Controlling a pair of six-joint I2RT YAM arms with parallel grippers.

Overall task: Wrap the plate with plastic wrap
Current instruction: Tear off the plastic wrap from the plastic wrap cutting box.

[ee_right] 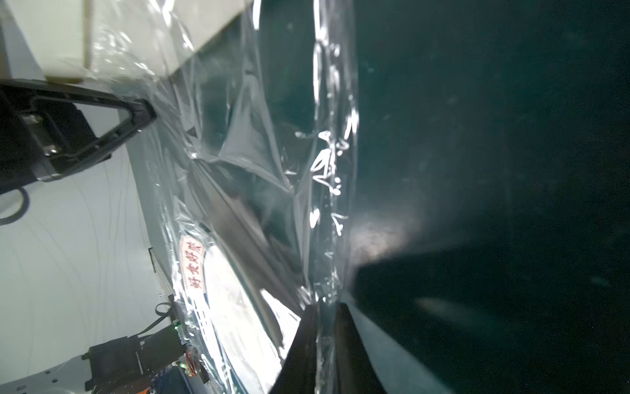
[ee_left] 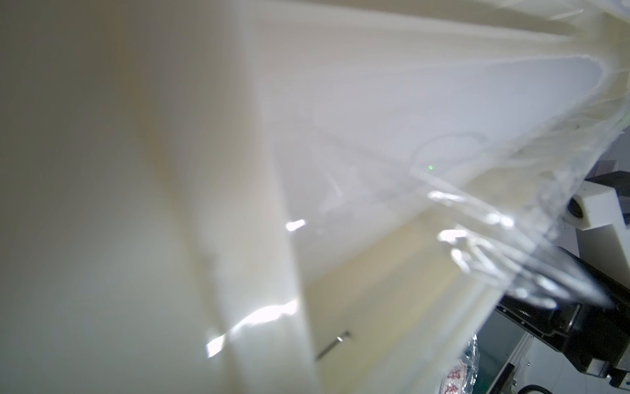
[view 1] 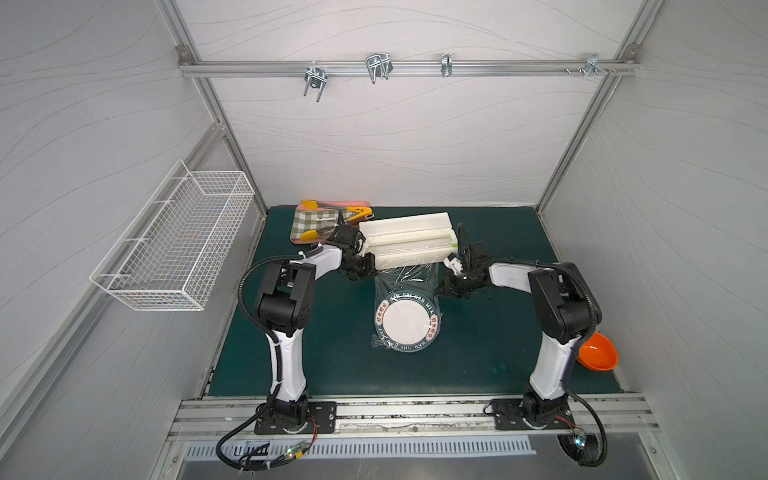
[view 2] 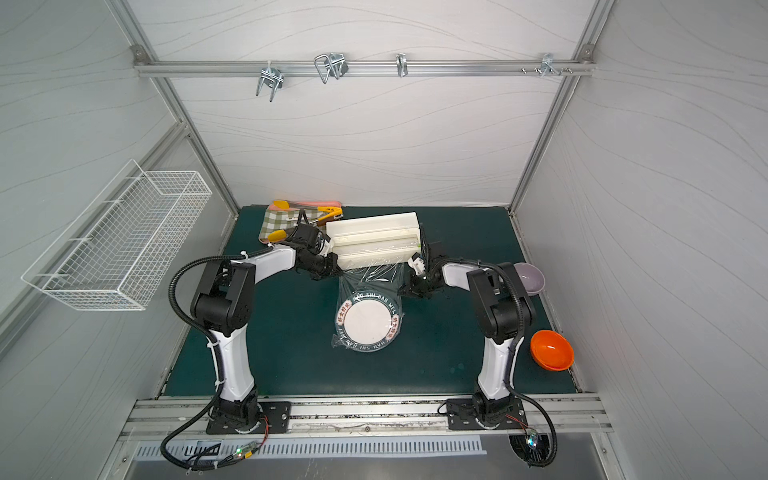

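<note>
Step in hand: we judge this to be the parting of the film from its box. The sheet is already drawn over the plate, and both pincers stand at the stretch between box and plate.
Next move: we think it calls for a firm bite on both side edges and a pull against the box's front lip, with the sheet kept taut so it does not drag off the plate.
Left pincer (view 1: 368, 272): closed, at the left front corner of the dispenser box and touching the film's left edge. We cannot tell whether it holds the film.
Dispenser box (view 1: 405, 239): long and white, lying on the green surface (view 1: 340, 365) just behind the plate, with the film coming out of its front.
Plastic wrap (view 1: 409, 278): crinkled and shiny, not yet cut. It runs from the box over the whole plate, and its near end is bunched just past the near rim.
Plate (view 1: 409, 346): flat on the surface, under the film, nearer to us than both pincers and between them.
Right pincer (ee_right: 325, 307): astride the film's right edge, just beyond the plate's far right rim. The jaws are almost together with film in the slit, and we cannot tell whether they bite.
</note>
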